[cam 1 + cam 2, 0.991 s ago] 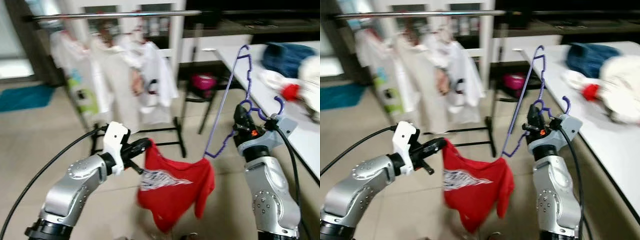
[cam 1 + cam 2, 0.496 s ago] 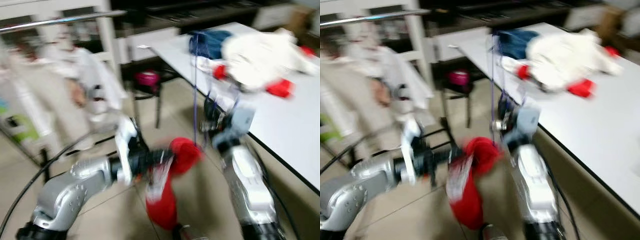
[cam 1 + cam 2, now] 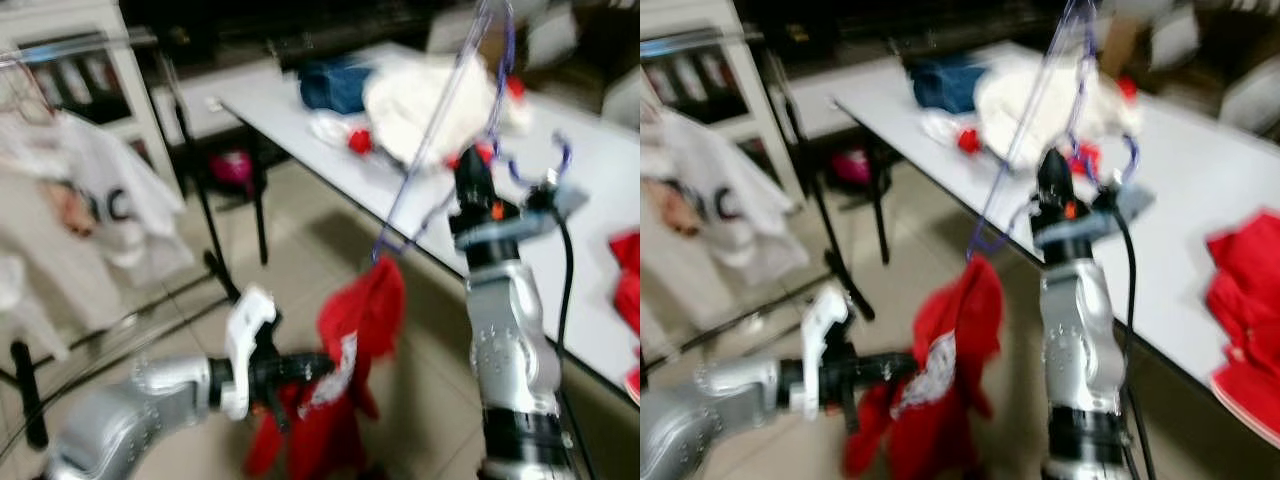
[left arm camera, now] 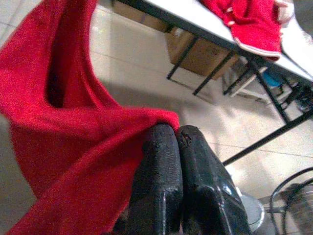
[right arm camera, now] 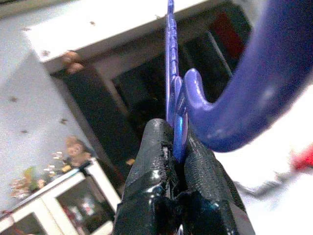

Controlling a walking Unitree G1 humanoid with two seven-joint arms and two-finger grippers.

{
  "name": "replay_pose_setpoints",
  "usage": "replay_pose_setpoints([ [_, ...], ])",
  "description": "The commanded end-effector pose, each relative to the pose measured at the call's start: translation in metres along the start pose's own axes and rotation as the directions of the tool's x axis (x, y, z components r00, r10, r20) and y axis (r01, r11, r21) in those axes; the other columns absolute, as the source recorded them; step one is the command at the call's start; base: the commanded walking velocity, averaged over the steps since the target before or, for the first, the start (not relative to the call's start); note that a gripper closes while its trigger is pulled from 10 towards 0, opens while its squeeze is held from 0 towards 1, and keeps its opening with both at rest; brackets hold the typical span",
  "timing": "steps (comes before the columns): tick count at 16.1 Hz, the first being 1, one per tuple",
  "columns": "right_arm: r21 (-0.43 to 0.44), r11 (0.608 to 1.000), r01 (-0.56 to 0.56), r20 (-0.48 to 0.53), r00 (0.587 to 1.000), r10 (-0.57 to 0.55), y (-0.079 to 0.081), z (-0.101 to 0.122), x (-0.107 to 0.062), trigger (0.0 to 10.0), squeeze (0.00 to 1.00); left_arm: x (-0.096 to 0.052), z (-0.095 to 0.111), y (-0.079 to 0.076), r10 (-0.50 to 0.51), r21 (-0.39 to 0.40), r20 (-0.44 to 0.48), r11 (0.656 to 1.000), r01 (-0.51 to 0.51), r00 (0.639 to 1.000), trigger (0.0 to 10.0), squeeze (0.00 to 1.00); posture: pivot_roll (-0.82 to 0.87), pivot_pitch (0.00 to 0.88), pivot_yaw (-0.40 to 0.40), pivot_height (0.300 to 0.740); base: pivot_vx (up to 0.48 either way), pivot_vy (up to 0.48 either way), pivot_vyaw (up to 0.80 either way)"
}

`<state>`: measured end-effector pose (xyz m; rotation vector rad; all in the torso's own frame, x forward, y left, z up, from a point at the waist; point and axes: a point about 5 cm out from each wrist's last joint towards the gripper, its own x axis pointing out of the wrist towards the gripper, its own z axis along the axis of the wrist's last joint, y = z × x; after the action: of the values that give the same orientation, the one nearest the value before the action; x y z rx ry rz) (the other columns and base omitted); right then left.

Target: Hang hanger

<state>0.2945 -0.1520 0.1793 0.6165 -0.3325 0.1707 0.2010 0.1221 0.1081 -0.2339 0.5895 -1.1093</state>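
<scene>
So the purple hanger (image 3: 440, 140) is sitting up at about 1 o'clock in the head view, tilted, its thin frame running from the right gripper (image 5: 177, 147) down to a corner at centre where the red shirt (image 3: 345, 380) is dangling. It's looking light and stiff but skinny and probably slick plastic, so I'm guessing it'll want to twist in a pinch. The right gripper is clamping it just below the hook, which seems the sensible spot since the hook stays free. The shirt is soft and floppy and it's pulling one end down. The left gripper (image 4: 177, 139), down at 7 o'clock, is squeezing a fold of that cloth. A white worktop (image 3: 580, 250) with clothes is lying at 2 o'clock, the clothes rack (image 3: 215, 270) at 10.
</scene>
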Motion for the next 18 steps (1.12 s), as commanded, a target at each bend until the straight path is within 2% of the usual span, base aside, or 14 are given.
replay_pose_setpoints([
  [1, 0.037, 0.998, -0.054, 0.012, 0.999, 0.054, 0.007, 0.008, -0.002, 10.0, 0.00, -0.009, 0.017, 0.003, 0.010, 0.042, 0.083, 0.999, -0.014, 0.997, 0.0, 0.00, -0.06, 0.000, 0.020, 0.740, 0.000, 0.000, -0.80],
  [2, 0.054, 0.994, -0.092, -0.017, 0.996, 0.093, 0.010, 0.009, -0.006, 10.0, 0.00, -0.012, 0.023, 0.007, 0.039, 0.050, 0.137, 0.998, -0.046, 0.990, 0.0, 0.00, -0.06, 0.000, 0.021, 0.740, 0.000, 0.000, -0.80],
  [3, -0.033, 0.986, -0.163, -0.089, 0.983, 0.160, 0.016, 0.006, -0.014, 10.0, 0.00, -0.019, 0.042, 0.020, 0.134, 0.045, 0.286, 0.987, -0.153, 0.949, 0.0, 0.00, -0.07, 0.000, 0.026, 0.740, 0.000, 0.000, -0.80],
  [4, -0.095, 0.977, -0.189, -0.136, 0.975, 0.175, 0.016, 0.005, -0.020, 10.0, 0.00, -0.029, 0.062, 0.034, 0.230, 0.032, 0.430, 0.962, -0.269, 0.873, 0.0, 0.00, -0.07, 0.000, 0.030, 0.740, 0.000, 0.000, -0.80],
  [5, -0.150, 0.974, -0.172, -0.139, 0.979, 0.152, 0.014, 0.007, -0.022, 10.0, 0.00, -0.038, 0.079, 0.042, 0.286, -0.009, 0.538, 0.943, -0.334, 0.793, 0.0, 0.00, -0.07, 0.000, 0.034, 0.740, 0.000, 0.000, -0.80],
  [6, -0.214, 0.962, -0.168, -0.148, 0.979, 0.138, 0.012, 0.008, -0.024, 10.0, 0.00, -0.042, 0.089, 0.044, 0.293, -0.042, 0.598, 0.941, -0.335, 0.746, 0.0, 0.00, -0.08, 0.000, 0.036, 0.740, 0.000, 0.000, -0.80],
  [7, -0.273, 0.948, -0.164, -0.157, 0.980, 0.124, 0.011, 0.008, -0.026, 10.0, 0.00, -0.048, 0.104, 0.041, 0.245, -0.067, 0.687, 0.959, -0.276, 0.684, 0.0, 0.00, -0.09, 0.000, 0.037, 0.740, 0.000, 0.000, -0.80],
  [8, -0.356, 0.915, -0.188, -0.201, 0.972, 0.122, 0.012, 0.004, -0.029, 10.0, 0.00, -0.046, 0.103, 0.038, 0.211, -0.054, 0.668, 0.970, -0.236, 0.713, 0.0, 0.00, -0.10, 0.000, 0.051, 0.740, 0.000, 0.000, -0.80],
  [9, -0.400, 0.888, -0.226, -0.255, 0.958, 0.128, 0.013, -0.001, -0.036, 10.0, 0.00, -0.036, 0.090, 0.038, 0.223, 0.001, 0.551, 0.964, -0.267, 0.804, 0.0, 0.00, -0.10, 0.000, 0.049, 0.740, 0.000, 0.000, -0.80],
  [10, -0.395, 0.888, -0.234, -0.286, 0.950, 0.123, 0.013, -0.004, -0.043, 10.0, 0.00, -0.026, 0.072, 0.039, 0.253, 0.094, 0.402, 0.945, -0.314, 0.880, 0.0, 0.00, -0.10, 0.000, 0.046, 0.740, 0.000, 0.000, -0.80],
  [11, -0.373, 0.906, -0.202, -0.304, 0.949, 0.087, 0.010, -0.005, -0.049, 10.0, 0.00, -0.020, 0.058, 0.041, 0.285, 0.174, 0.316, 0.920, -0.351, 0.905, 0.0, 0.00, -0.10, 0.000, 0.039, 0.740, 0.000, 0.000, -0.80],
  [14, -0.353, 0.924, -0.147, -0.330, 0.944, 0.024, 0.007, -0.012, -0.056, 10.0, 0.00, -0.011, 0.055, 0.037, 0.295, 0.151, 0.377, 0.916, -0.372, 0.878, 0.0, 0.00, -0.10, 0.000, 0.032, 0.740, 0.000, 0.000, -0.80],
  [16, -0.327, 0.938, -0.114, -0.327, 0.945, 0.001, 0.006, -0.012, -0.057, 10.0, 0.00, -0.006, 0.043, 0.032, 0.285, 0.157, 0.316, 0.925, -0.346, 0.905, 0.0, 0.00, -0.11, 0.000, 0.035, 0.740, 0.000, 0.000, -0.80],
  [18, -0.300, 0.946, -0.122, -0.346, 0.938, 0.012, 0.006, -0.011, -0.059, 10.0, 0.00, -0.011, 0.037, 0.037, 0.320, 0.176, 0.302, 0.907, -0.383, 0.898, 0.0, 0.00, -0.11, 0.000, 0.033, 0.740, 0.000, 0.000, -0.80],
])
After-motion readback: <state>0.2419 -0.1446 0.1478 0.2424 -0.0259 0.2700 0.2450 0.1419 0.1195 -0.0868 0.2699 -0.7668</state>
